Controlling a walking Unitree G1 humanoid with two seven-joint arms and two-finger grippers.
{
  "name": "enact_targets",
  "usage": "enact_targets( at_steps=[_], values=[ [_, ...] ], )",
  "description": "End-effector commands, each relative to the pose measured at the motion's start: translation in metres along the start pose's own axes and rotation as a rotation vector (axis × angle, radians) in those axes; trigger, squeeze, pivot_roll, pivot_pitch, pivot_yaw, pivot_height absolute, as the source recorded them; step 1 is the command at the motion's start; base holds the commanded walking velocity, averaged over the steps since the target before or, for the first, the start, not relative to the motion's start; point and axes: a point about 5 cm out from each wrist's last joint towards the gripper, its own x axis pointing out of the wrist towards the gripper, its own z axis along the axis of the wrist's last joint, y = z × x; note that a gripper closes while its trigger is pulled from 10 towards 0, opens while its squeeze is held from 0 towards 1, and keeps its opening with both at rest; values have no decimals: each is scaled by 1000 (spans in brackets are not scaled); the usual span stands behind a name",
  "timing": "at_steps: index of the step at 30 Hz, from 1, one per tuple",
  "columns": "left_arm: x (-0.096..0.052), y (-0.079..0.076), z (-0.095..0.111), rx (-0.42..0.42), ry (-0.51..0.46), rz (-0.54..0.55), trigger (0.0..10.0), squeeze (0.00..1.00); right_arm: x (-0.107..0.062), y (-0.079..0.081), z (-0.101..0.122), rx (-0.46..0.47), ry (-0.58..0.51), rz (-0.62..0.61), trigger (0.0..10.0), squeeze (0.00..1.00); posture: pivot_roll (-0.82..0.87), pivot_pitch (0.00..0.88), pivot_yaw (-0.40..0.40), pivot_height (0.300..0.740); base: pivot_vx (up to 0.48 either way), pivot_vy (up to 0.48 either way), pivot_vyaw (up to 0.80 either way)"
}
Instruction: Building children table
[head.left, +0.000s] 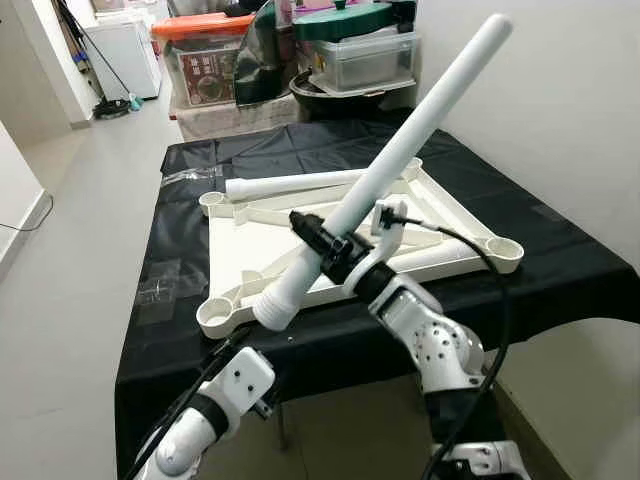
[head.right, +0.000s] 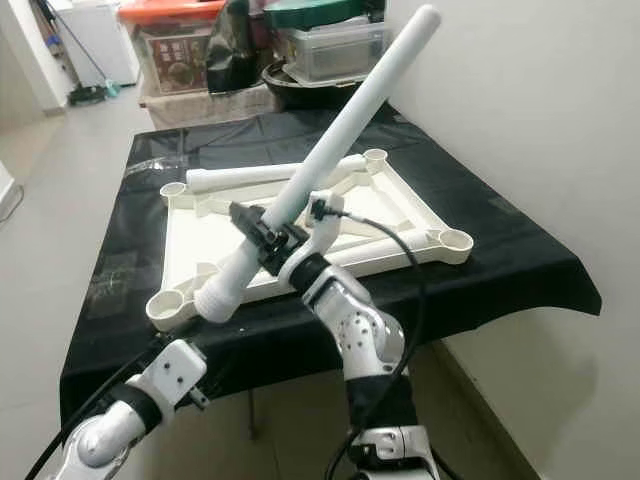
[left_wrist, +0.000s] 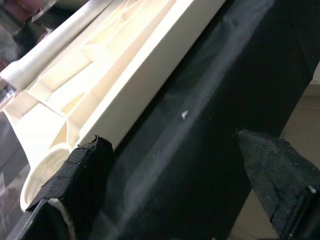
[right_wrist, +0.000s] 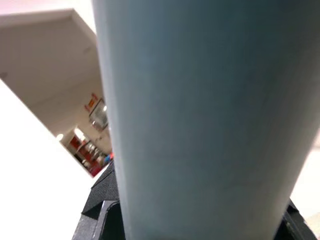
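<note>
A white children's table top (head.left: 250, 250) lies upside down on a black-clothed table (head.left: 560, 270). My right gripper (head.left: 325, 245) is shut on a long white table leg (head.left: 400, 160) and holds it tilted, upper end far right. Its ribbed lower end (head.left: 275, 310) hangs just right of the front-left corner socket (head.left: 215, 317). A second white leg (head.left: 290, 184) lies across the far side of the top. My left gripper (left_wrist: 180, 180) is open below the table's front edge, its padded fingers (left_wrist: 85, 175) facing the cloth and the top's rim (left_wrist: 150, 85).
Plastic storage boxes (head.left: 215, 60) and a green-lidded bin (head.left: 365, 45) are stacked behind the table. A white wall (head.left: 560, 120) runs along the right. Open tiled floor (head.left: 80, 230) lies to the left. Clear plastic wrap (head.left: 160, 290) sits on the cloth's left side.
</note>
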Motion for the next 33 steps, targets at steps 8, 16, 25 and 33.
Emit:
enact_targets(
  at_steps=[8, 16, 25, 33],
  values=[
    [-6, -13, 17, -209, -43, 143, 10000, 0, -5, -13, 13, -554, -22, -149, 10000, 0, -86, 0, 23, 740, 0, 0, 0],
    [-9, -28, 38, -321, -84, 195, 10000, 0, -30, -17, -13, -674, 29, -154, 10000, 0, -84, 0, 17, 740, 0, 0, 0],
    [-10, -29, 47, -423, -82, 243, 10000, 0, -39, -7, -28, -654, 28, -123, 10000, 0, -85, 0, 17, 740, 0, 0, 444],
    [-2, -11, 64, -483, -134, 326, 10000, 0, -25, -2, -10, -667, -40, -126, 10000, 0, -86, 0, 13, 740, 0, 0, 800]
  ],
)
